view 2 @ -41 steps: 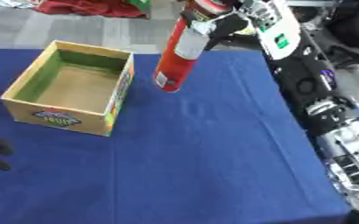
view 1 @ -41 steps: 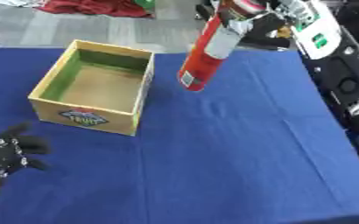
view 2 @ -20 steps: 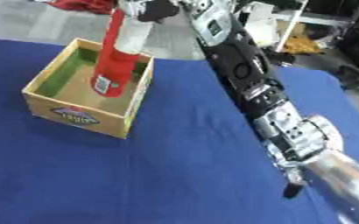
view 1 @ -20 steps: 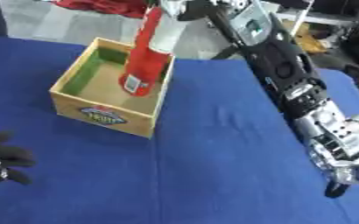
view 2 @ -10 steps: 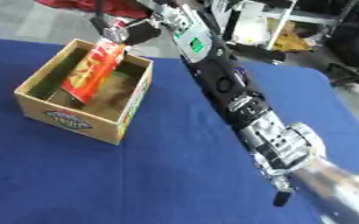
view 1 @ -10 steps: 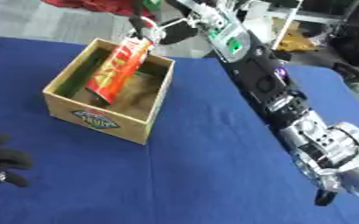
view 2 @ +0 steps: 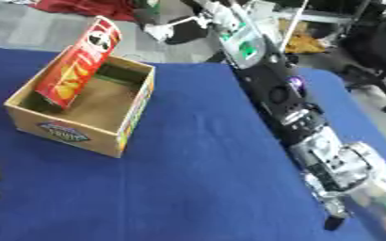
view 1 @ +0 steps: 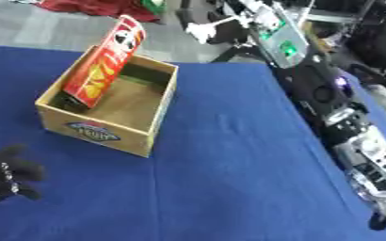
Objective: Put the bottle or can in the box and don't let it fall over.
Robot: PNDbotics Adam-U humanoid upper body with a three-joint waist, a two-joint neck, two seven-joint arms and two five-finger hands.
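The can is leaning in the box at upper left, risking toppling, with the right hand released and the left hand relaxed.

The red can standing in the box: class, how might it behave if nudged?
The red can is tall, narrow and already tilted inside the wooden box, so it looks apt to tip. Its round shape suggests that it would roll if it fell. It probably stays stiff, not floppy.

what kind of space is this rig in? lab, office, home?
Most likely a robotics lab or workshop. The blue-covered table holds only a test setup, a wooden box with a red chip can leaning in it. Behind it are bare grey floor and a black office chair.
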